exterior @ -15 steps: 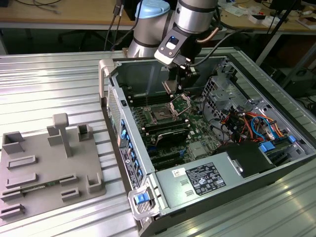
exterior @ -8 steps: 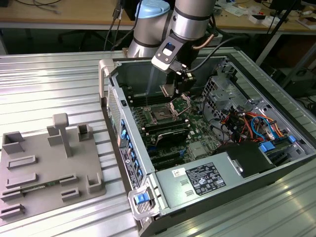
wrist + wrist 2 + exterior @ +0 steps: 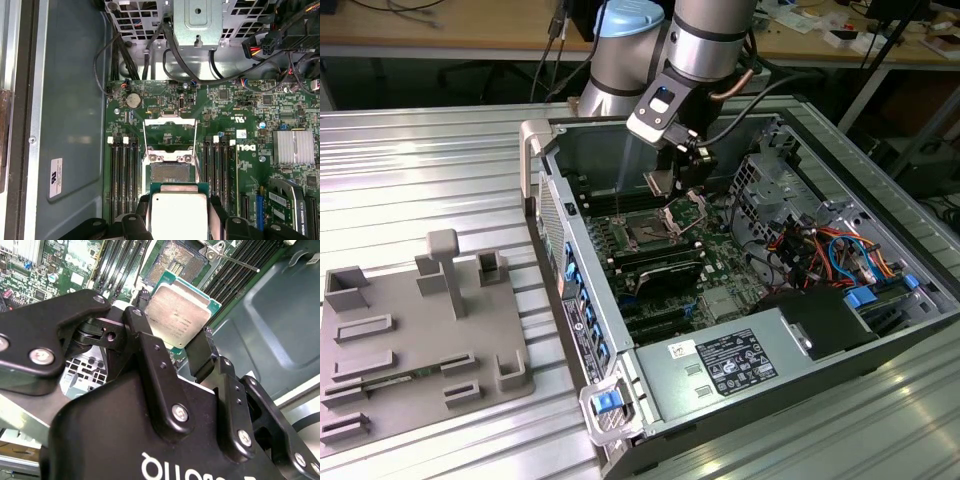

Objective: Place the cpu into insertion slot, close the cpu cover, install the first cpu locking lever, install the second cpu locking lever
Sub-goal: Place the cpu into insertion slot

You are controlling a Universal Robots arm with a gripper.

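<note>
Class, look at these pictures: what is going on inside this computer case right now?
The gripper is shut on the cpu, holding it by two opposite edges above the motherboard. The insertion slot lies empty and the cpu cover stands open. The chip hangs near the slot, not yet seated.

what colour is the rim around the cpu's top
Green, clearest on the cpu in the second wrist view.
</note>
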